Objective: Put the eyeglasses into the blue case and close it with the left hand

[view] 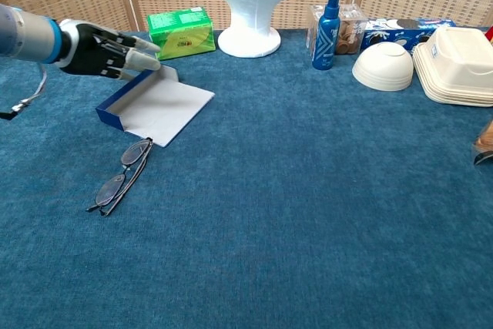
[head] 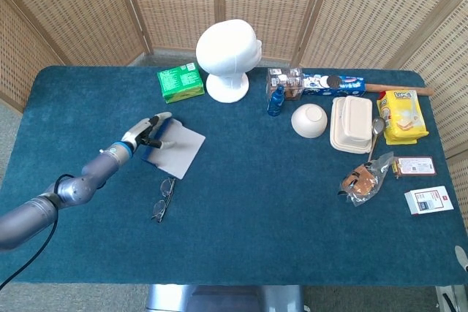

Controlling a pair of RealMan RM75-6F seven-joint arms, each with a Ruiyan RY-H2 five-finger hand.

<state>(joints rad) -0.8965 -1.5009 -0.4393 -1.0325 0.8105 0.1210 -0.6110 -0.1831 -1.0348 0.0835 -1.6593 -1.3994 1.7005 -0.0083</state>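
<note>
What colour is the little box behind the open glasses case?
The box is bright green; the chest view shows it best.
</note>
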